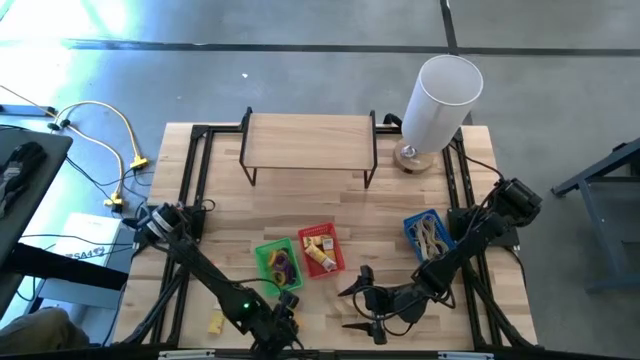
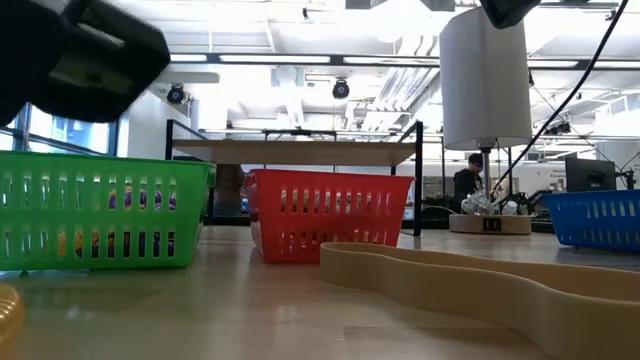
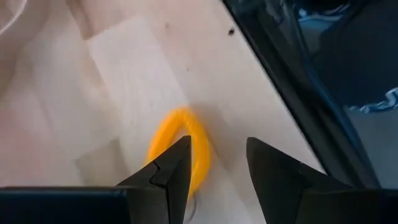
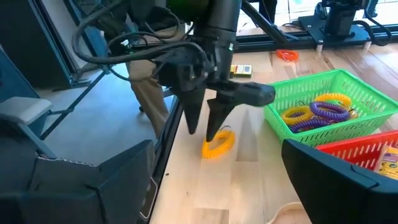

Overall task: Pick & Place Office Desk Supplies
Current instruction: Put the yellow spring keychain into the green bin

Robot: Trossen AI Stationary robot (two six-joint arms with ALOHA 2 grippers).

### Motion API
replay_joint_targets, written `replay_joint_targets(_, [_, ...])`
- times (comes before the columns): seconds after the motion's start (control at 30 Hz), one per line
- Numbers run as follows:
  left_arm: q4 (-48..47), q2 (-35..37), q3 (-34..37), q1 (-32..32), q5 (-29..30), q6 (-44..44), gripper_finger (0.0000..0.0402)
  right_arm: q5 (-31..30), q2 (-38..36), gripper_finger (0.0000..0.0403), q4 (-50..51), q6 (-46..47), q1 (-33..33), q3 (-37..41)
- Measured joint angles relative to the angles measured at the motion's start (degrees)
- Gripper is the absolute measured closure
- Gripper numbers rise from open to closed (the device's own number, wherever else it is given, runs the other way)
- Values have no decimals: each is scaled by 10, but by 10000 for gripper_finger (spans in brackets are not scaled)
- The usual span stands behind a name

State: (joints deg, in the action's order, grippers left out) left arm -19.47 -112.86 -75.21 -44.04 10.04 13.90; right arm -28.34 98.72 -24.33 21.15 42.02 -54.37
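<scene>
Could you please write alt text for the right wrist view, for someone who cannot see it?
The left gripper points down over a yellow ring on the wooden table, fingers open astride it. Beside it a green basket holds yellow and purple rings; a red basket sits nearer the camera.

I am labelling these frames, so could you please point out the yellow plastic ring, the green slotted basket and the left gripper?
yellow plastic ring (image 4: 217, 144), right wrist view, on its front band.
green slotted basket (image 4: 297, 95), right wrist view, on its near wall.
left gripper (image 4: 203, 126), right wrist view, between its fingertips.
</scene>
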Motion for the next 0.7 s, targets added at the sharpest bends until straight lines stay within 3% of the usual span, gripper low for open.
replay_joint_targets(0.47, [-32,-12,-2,17,-39,35,258,2,0,60,-8,2,4,0])
replay_joint_targets(0.7, [-36,-12,-1,17,-37,29,324,6,0,60,-9,14,4,0])
